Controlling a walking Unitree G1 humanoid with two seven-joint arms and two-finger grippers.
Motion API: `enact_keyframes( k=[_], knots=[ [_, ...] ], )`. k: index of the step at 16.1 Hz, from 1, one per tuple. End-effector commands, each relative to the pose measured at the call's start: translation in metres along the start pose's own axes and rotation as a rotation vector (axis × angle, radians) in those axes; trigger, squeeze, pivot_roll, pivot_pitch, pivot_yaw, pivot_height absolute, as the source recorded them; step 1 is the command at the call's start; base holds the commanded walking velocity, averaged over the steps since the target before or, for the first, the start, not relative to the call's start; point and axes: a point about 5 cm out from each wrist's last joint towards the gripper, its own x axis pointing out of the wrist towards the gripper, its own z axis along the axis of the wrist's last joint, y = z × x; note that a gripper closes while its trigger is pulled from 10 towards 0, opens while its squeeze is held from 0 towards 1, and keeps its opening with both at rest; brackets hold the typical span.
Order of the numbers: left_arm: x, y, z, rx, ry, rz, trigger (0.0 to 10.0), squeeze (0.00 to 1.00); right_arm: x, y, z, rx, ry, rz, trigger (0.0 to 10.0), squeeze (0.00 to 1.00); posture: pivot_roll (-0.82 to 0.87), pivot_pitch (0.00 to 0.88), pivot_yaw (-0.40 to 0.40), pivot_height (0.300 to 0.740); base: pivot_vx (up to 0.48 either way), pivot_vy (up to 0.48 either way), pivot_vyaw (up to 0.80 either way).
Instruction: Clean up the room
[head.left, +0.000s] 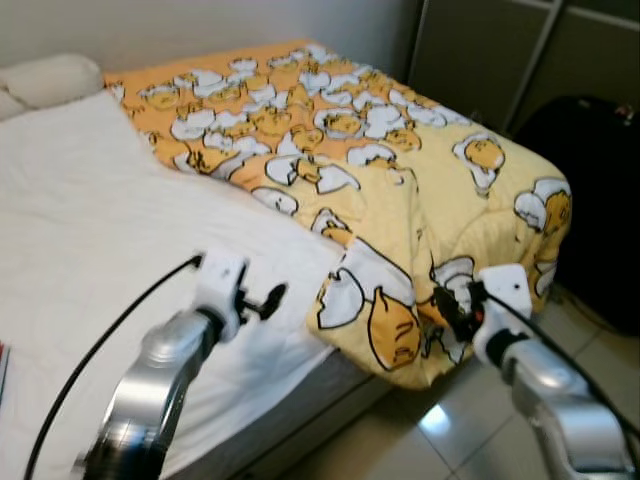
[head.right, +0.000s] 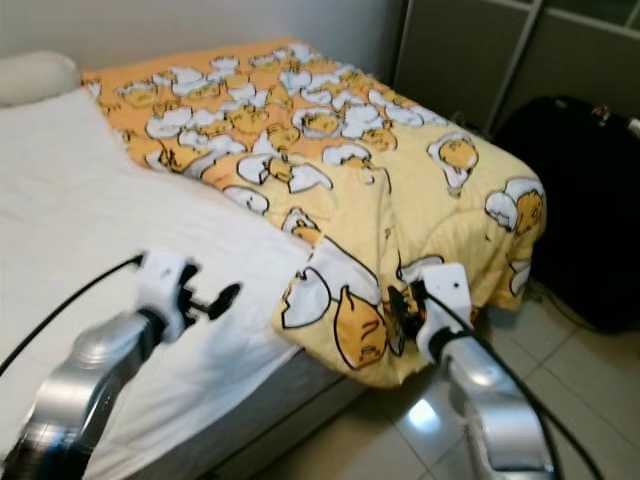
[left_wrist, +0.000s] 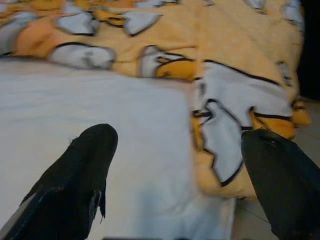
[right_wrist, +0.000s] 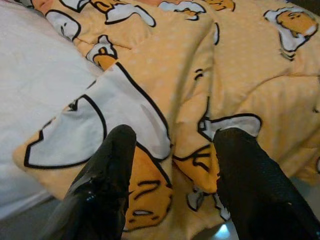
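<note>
Yellow egg-print blanket (head.left: 400, 170), bunched over bed corner beside white sheet (head.left: 90, 230); left gripper (left_wrist: 175, 165) and right gripper (right_wrist: 172, 150) both spread.

Left side: my left gripper (head.left: 262, 299) is hovering, fingers spread, over the bare white sheet (head.left: 90, 230), flat ground all around it.
Ahead: the yellow blanket (head.left: 400, 170) is bunching in folds and draping over the bed's corner.
Right side: my right gripper (head.right: 402, 305) is spreading right against that hanging edge (folds crowding it).
Beyond: a black suitcase (head.left: 600, 190) is blocking the tiled floor (head.left: 450, 430) by the bed.
</note>
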Motion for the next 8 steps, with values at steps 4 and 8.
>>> enact_keyframes(
  k=[4, 8],
  knots=[
    [0.04, -0.014, -0.003, -0.044, 0.065, -0.16, 10.0, 1.0, -0.017, -0.009, -0.002, -0.089, 0.074, 0.091, 10.0, 0.0, -0.2, 0.0, 0.05, 0.74, 0.0, 0.0, 0.0],
    [0.069, -0.019, -0.021, -0.058, 0.185, -0.162, 10.0, 1.0, -0.036, -0.004, 0.0, -0.083, 0.113, 0.175, 10.0, 1.0, -0.26, 0.048, 0.079, 0.74, 0.0, 0.0, 0.0]
  ],
)
